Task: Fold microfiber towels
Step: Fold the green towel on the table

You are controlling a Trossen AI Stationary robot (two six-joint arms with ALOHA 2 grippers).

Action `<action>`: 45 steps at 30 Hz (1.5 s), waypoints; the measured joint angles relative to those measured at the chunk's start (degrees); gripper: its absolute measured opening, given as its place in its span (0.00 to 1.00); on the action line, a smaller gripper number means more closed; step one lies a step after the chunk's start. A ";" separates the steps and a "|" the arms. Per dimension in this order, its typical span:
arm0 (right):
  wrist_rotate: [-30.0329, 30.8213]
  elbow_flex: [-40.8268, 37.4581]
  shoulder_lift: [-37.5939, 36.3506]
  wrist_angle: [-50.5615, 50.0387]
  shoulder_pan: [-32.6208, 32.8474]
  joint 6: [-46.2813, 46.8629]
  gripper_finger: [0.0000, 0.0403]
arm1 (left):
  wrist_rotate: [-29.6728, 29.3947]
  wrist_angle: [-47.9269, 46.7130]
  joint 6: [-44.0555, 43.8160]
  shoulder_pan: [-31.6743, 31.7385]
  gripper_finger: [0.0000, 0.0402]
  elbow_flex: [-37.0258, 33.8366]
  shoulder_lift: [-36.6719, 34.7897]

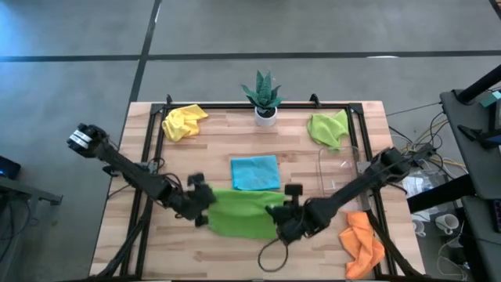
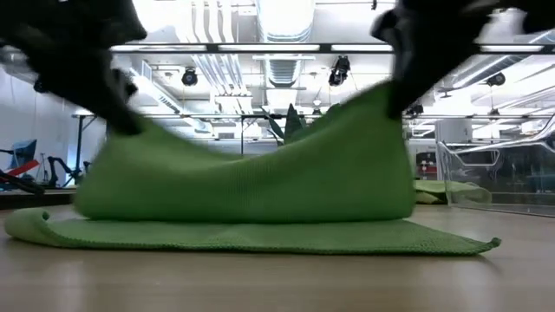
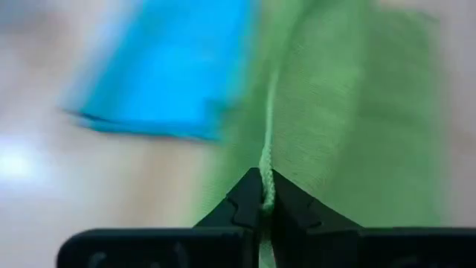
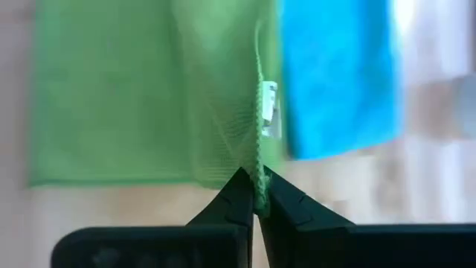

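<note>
Near the front edge of the surface, both hands pinch one lime green towel.
Left hand and right hand are each clamped on an end of its raised edge, the long axis running between them; beyond lies the blue towel, toward which the lifted edge likely must travel. Farther off: yellow towel, second green towel.

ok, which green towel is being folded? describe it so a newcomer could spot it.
On the wooden table, look at the front middle, just in front of the flat light blue square cloth. The lime green microfiber towel lies spread there, pinched at one edge by the left gripper and right gripper. The other green cloth sits crumpled at the back right.
</note>
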 joint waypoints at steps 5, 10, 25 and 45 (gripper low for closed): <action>4.02 -0.24 -1.66 0.17 -6.98 -10.49 0.02 | -11.32 -4.01 4.43 5.99 0.00 -0.37 -9.89; 5.41 -0.28 -1.68 0.49 -15.05 -18.59 0.02 | -13.19 -3.90 13.79 13.38 0.00 -0.72 -18.07; 11.72 -0.31 -2.72 2.06 -20.89 -20.54 0.02 | -16.39 -4.96 25.87 23.40 0.00 -1.75 -24.80; 18.48 -7.19 -11.93 9.90 -27.45 -30.55 0.02 | -16.89 2.40 37.19 34.44 0.00 -1.71 -24.86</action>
